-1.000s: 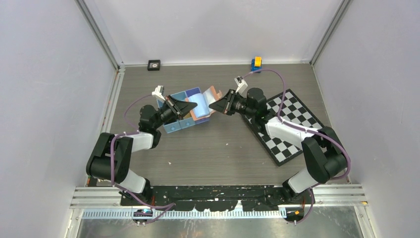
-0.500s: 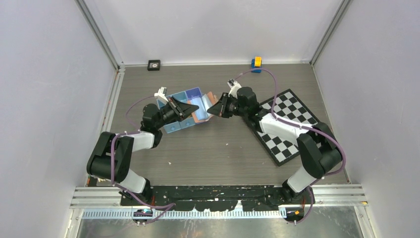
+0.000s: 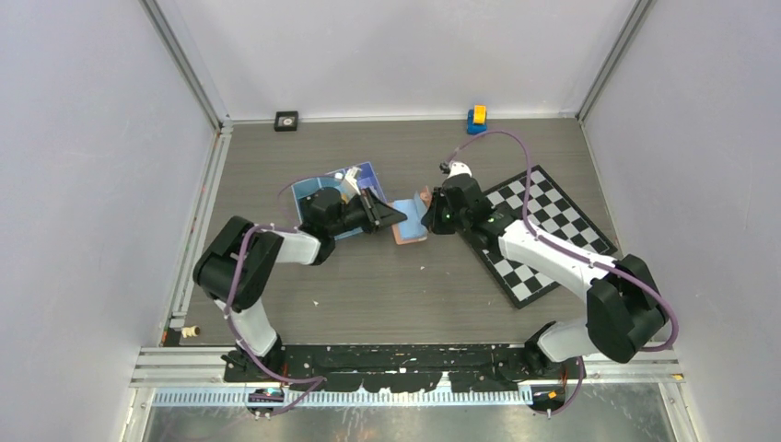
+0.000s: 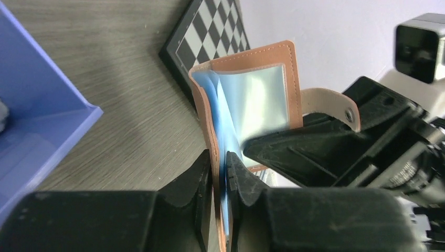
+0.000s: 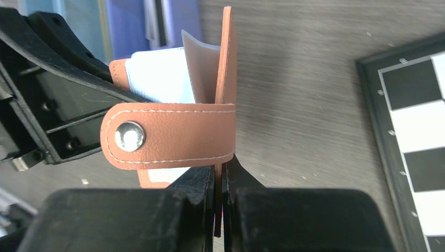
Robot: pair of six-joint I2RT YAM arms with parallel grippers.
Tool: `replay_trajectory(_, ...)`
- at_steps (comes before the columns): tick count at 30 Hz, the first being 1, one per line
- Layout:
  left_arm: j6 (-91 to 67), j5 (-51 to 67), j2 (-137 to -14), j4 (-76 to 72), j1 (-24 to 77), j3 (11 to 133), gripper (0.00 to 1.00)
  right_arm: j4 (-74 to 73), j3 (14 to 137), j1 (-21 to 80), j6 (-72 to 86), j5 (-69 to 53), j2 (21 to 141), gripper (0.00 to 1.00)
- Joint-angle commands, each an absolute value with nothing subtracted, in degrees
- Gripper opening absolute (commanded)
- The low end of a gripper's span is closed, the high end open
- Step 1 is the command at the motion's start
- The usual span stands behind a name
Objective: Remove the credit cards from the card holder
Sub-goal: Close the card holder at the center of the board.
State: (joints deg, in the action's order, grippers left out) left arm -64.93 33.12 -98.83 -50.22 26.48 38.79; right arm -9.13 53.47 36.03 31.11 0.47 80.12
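The tan card holder [image 3: 408, 222] hangs open between my two grippers, low over the table. My left gripper [image 4: 219, 163] is shut on one tan cover together with a pale blue sheet. My right gripper [image 5: 219, 173] is shut on the edge of the other cover [image 5: 226, 58], just under the strap with its snap stud [image 5: 129, 135]. Pale blue-white sheets [image 4: 246, 100] fan out inside the holder; I cannot tell whether they are credit cards or sleeves. In the top view the left gripper [image 3: 394, 216] and right gripper [image 3: 425, 213] nearly face each other.
The blue divided tray [image 3: 313, 195] stands just left of the holder, its corner close to my left fingers [image 4: 63, 118]. The checkered board [image 3: 543, 230] lies to the right. A yellow-and-blue block [image 3: 476, 118] and a small black square [image 3: 286, 121] sit at the back wall.
Both grippers have carried the card holder from above the tray's right end down and right to the spot between tray and board. The left arm has stretched rightwards.
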Motion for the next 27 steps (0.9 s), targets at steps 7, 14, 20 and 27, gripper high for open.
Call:
replay_trajectory(7,-51.7,29.1,-97.1,-28.6,30.1,46.8,0.47,-22.5,63.9,44.9,22.6,26.2,91.1,0.12)
replay_trajectory(14,-48.5,20.9,-87.1,-16.5,28.3,45.2,0.55,-27.1,69.1,49.6,20.6,36.4,98.8,0.2)
replay_trajectory(20,-52.2,23.1,-84.4,-18.4,22.6,41.8,0.54,-26.6,70.3,51.7,19.4,36.6,100.8,0.41)
replay_trajectory(27,-53.1,24.8,-83.3,-20.0,20.4,40.5,0.53,-15.8,64.5,52.8,17.7,20.0,95.3,0.45)
